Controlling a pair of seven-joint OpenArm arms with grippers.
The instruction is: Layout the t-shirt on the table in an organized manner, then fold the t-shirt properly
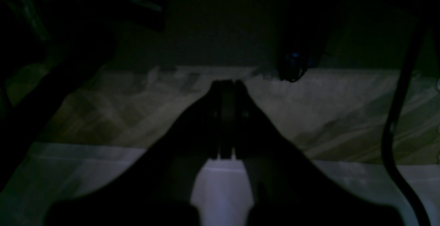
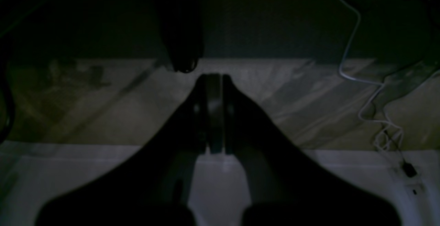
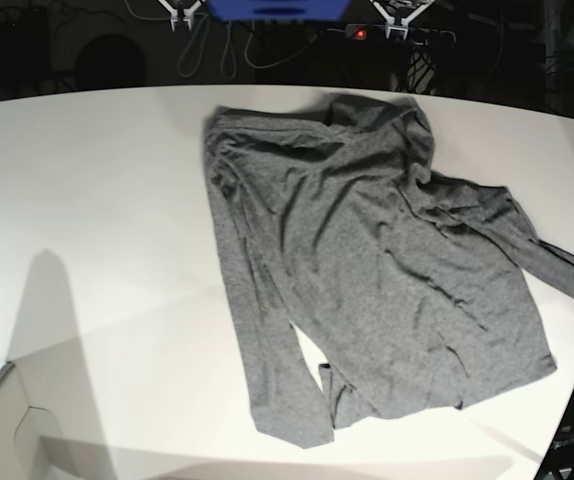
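Observation:
The dark-grey t-shirt point(image 3: 367, 260) lies rumpled and slanted on the white table point(image 3: 97, 200), right of centre in the base view. One long sleeve point(image 3: 277, 380) runs down its left side. The other sleeve point(image 3: 567, 270) reaches the table's right edge. Both grippers show at the top edge of the base view. In the dim left wrist view my left gripper point(image 1: 225, 83) is shut with nothing between its fingers. My right gripper point(image 2: 213, 78) is likewise shut and empty in the dark right wrist view. The shirt appears in neither wrist view.
A blue object point(image 3: 277, 10) and a power strip with a red light point(image 3: 360, 33) sit behind the table's far edge among cables. The table's curved edge point(image 3: 567, 430) passes close to the shirt's lower right. A white cable point(image 2: 364, 92) trails at the right of the right wrist view.

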